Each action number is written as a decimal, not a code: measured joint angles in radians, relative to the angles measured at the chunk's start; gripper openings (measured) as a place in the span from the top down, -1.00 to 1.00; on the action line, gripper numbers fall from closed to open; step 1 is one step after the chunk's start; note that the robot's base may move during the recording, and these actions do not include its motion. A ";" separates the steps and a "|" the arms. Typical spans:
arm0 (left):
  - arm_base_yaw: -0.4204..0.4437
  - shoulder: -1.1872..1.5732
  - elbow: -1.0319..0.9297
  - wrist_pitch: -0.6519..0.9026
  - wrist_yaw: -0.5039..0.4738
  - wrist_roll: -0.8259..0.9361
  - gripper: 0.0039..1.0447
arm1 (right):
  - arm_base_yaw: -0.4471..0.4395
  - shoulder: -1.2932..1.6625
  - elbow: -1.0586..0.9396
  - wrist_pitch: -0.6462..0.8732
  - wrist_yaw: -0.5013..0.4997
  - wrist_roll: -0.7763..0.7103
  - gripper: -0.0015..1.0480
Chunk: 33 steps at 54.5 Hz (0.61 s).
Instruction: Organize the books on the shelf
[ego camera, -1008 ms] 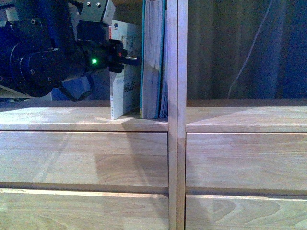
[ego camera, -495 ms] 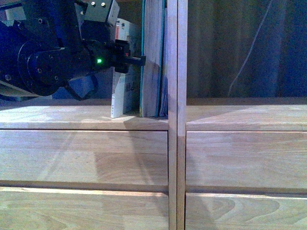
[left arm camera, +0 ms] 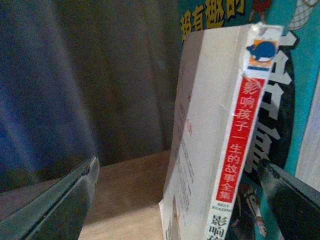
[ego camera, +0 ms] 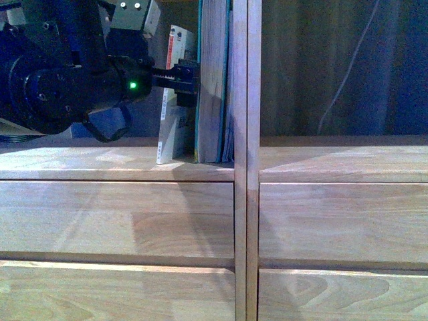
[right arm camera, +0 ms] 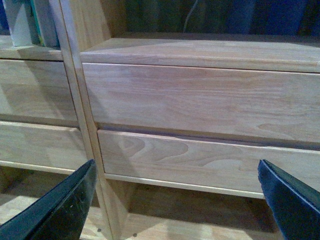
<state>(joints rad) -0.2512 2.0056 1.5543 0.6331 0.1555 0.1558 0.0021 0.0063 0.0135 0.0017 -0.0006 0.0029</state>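
Observation:
On the left column's board of the pale wood shelf [ego camera: 114, 164], the thin white paperback [ego camera: 175, 110] stands almost upright beside the thick teal book [ego camera: 212, 80], which rests against the centre post. My left gripper [ego camera: 184, 75] reaches in from the left at the paperback's upper half. In the left wrist view the left gripper [left arm camera: 178, 165] is open, and the paperback's red-topped spine [left arm camera: 239, 145] stands between its fingers [left arm camera: 65, 205], with the teal book's cover [left arm camera: 295, 95] behind. My right gripper [right arm camera: 177, 165] is open and holds nothing, facing the shelf's lower drawer front [right arm camera: 200, 160].
The centre post [ego camera: 241, 160] splits the two columns. The right column's board [ego camera: 341, 164] carries nothing in view, with a dark curtain and a pale cable [ego camera: 344, 73] behind it. Below lie plain drawer fronts [ego camera: 114, 221]. Under the lowest drawer is a gap above the floor [right arm camera: 200, 220].
The left gripper has pushed to the right. The white paperback has gone from standing upright to leaning a little toward the teal book.

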 joint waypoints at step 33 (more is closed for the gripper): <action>-0.015 -0.398 -0.431 -0.002 -0.036 -0.049 -0.86 | 0.000 0.000 0.000 0.000 0.000 0.000 -0.86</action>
<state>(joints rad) -0.2661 1.6077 1.1236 0.6308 0.1196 0.1066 0.0021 0.0063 0.0135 0.0017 -0.0006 0.0029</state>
